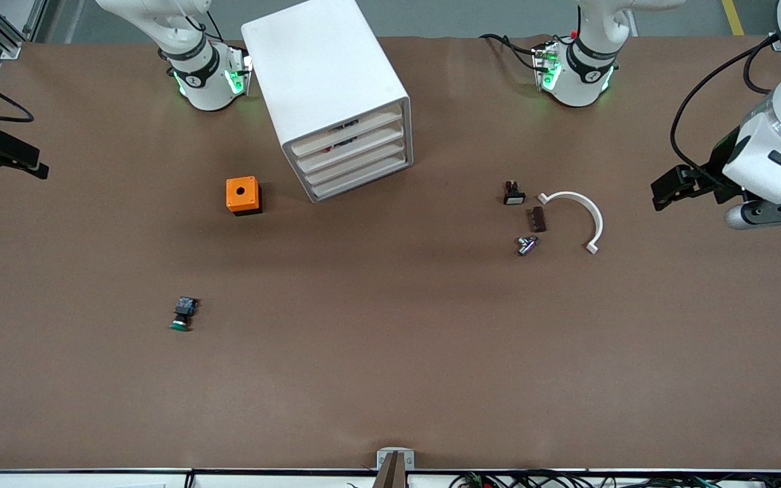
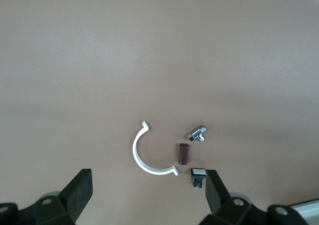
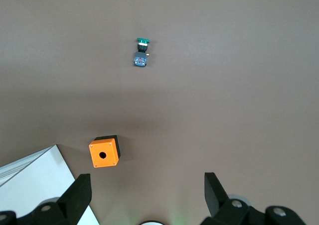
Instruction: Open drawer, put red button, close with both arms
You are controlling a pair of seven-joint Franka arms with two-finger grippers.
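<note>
The white cabinet (image 1: 326, 74) stands near the robots' bases, with four drawer fronts all pushed in. The drawer (image 1: 363, 142) is the second from the top and is closed. The red button is not in view. The twin button with a green cap (image 1: 184, 314) lies on the table toward the right arm's end and shows in the right wrist view (image 3: 142, 51). My right gripper (image 1: 31, 166) is open and empty, high over the table edge at its end (image 3: 148, 195). My left gripper (image 1: 665, 190) is open and empty, high over its end (image 2: 149, 192).
An orange box with a hole (image 1: 243, 195) stands beside the cabinet (image 3: 103, 152). Toward the left arm's end lie a white curved clamp (image 1: 577, 215), a brown block (image 1: 537, 219), a silver fitting (image 1: 526, 245) and a small white-capped switch (image 1: 514, 194).
</note>
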